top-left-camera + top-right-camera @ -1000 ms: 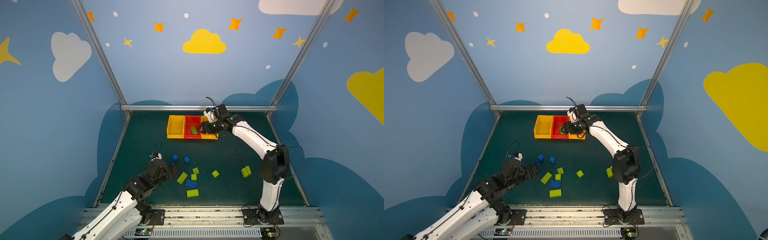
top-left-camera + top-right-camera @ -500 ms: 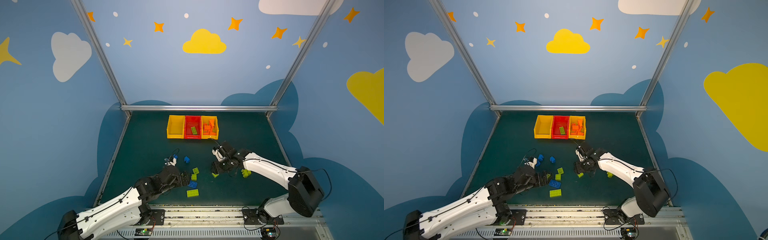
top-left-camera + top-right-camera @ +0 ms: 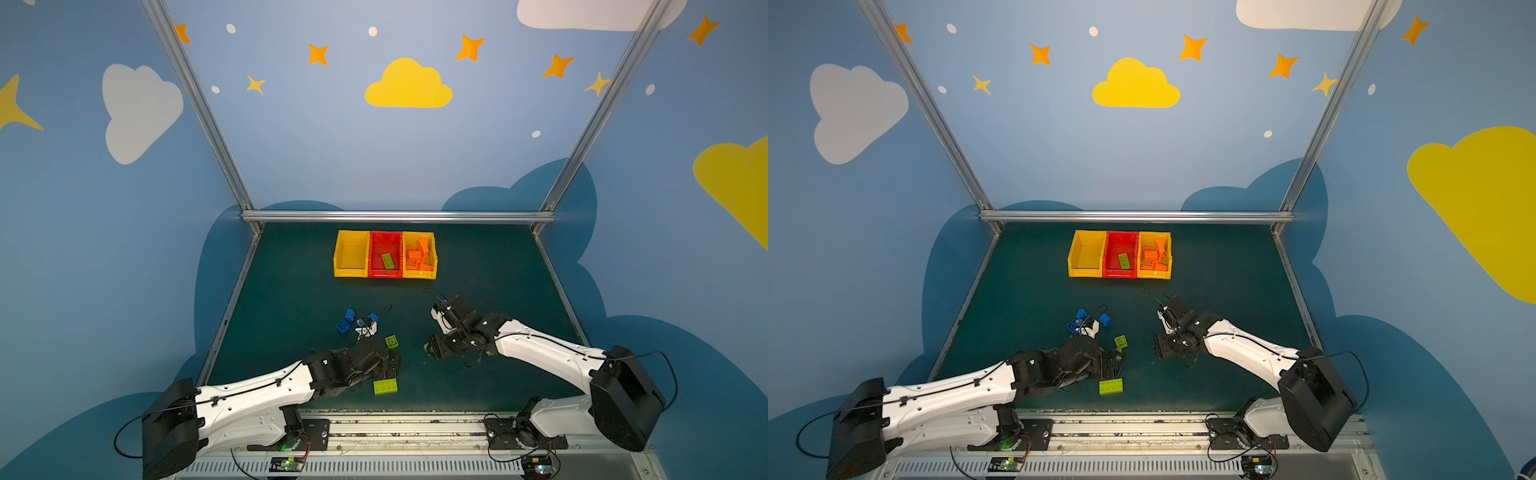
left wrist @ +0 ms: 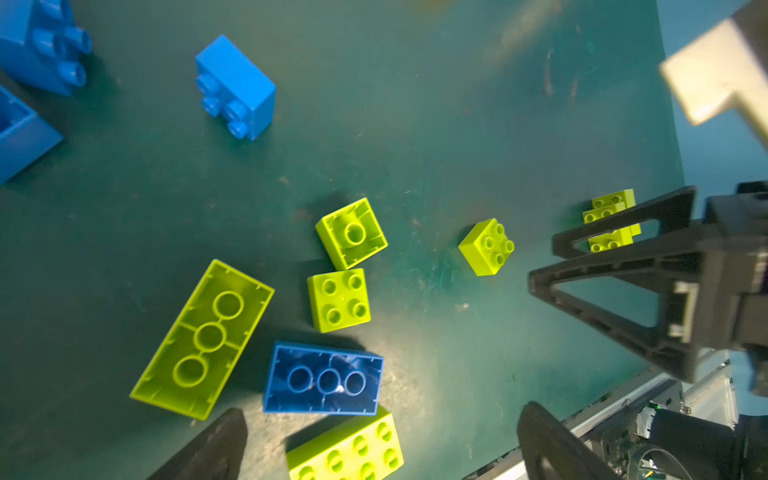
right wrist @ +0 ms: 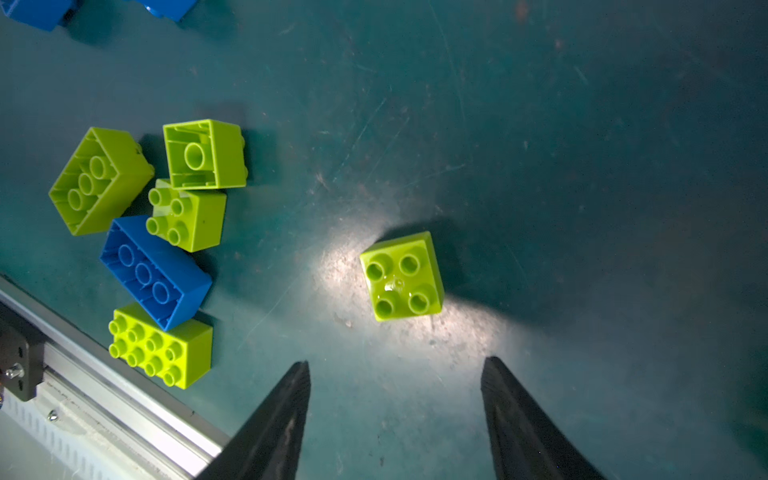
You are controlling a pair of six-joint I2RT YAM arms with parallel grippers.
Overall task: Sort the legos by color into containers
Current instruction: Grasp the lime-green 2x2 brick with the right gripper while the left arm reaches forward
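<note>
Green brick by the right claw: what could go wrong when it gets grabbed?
The green brick lies ahead of the open right gripper, slightly turned, so closing may twist it or push it away. The open left gripper hangs over a blue brick crowded by green neighbours; it might catch one too.

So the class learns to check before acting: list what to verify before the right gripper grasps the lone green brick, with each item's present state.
1. Right gripper open and empty: ok.
2. Lone green brick studs up, clear of neighbours: ok.
3. Brick between the jaws: not ok, it lies ahead of them.
4. Red bin holds green only: ok.
5. Left gripper open, away from that brick: ok.
</note>
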